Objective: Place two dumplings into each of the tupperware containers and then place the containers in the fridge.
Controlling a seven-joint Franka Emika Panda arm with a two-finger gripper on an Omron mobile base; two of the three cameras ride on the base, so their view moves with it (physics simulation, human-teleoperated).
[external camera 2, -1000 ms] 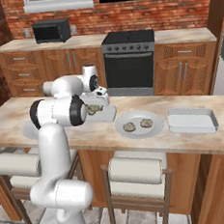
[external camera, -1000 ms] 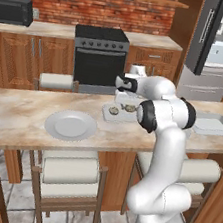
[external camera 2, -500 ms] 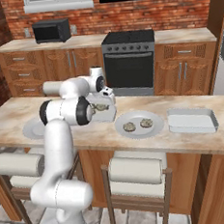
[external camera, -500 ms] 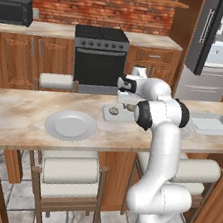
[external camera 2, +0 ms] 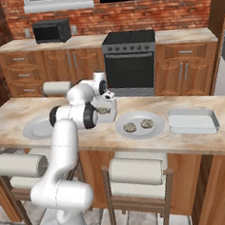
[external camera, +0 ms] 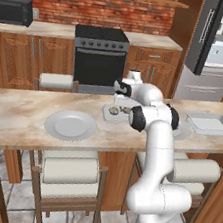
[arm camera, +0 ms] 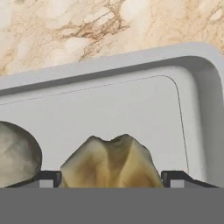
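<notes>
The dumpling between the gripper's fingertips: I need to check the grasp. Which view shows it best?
The hand view: the dumpling sits close-up between the fingertips, above the tupperware container. Both base views show that container largely hidden behind the arm.

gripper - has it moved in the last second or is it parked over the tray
Yes. In the left base view the gripper has come down toward the tupperware container on the counter, and the elbow has shifted left against the oven.

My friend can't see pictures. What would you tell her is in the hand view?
A tan dumpling sits between the gripper fingertips, low inside a pale grey tupperware container. A second dumpling lies beside it at the left edge, and marbled countertop shows beyond the container's rim.
</notes>
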